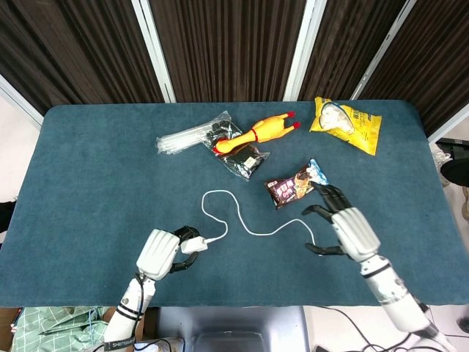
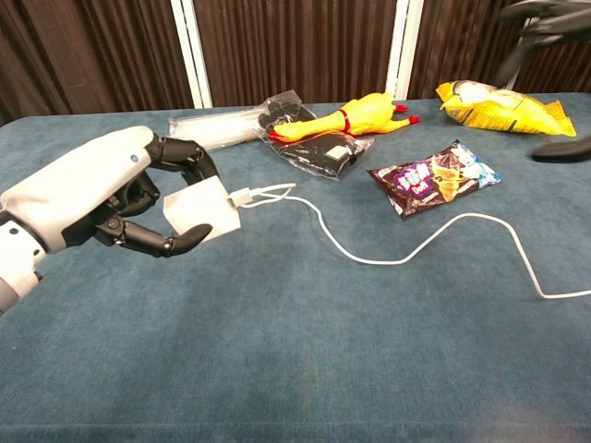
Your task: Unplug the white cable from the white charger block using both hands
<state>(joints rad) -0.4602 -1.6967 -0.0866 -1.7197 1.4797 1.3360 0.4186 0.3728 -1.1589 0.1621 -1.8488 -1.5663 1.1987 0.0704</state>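
My left hand (image 1: 163,254) grips the white charger block (image 1: 192,246) near the table's front edge. In the chest view the left hand (image 2: 97,198) holds the charger block (image 2: 199,211) raised off the cloth, its plug end facing right. The white cable (image 1: 253,231) is plugged into the block; it loops back, then runs right across the cloth. My right hand (image 1: 344,224) hovers open with its fingers spread over the cable's right part. The chest view shows only the right hand's dark, blurred fingers (image 2: 545,18) at the top right, while the cable (image 2: 383,261) runs out of the picture at the right edge.
On the blue table (image 1: 88,169) a dark snack packet (image 1: 295,183) lies just beyond my right hand. Further back are a yellow rubber chicken (image 1: 258,132), a black packet (image 1: 245,160), a clear bag of straws (image 1: 192,136) and a yellow chip bag (image 1: 346,121).
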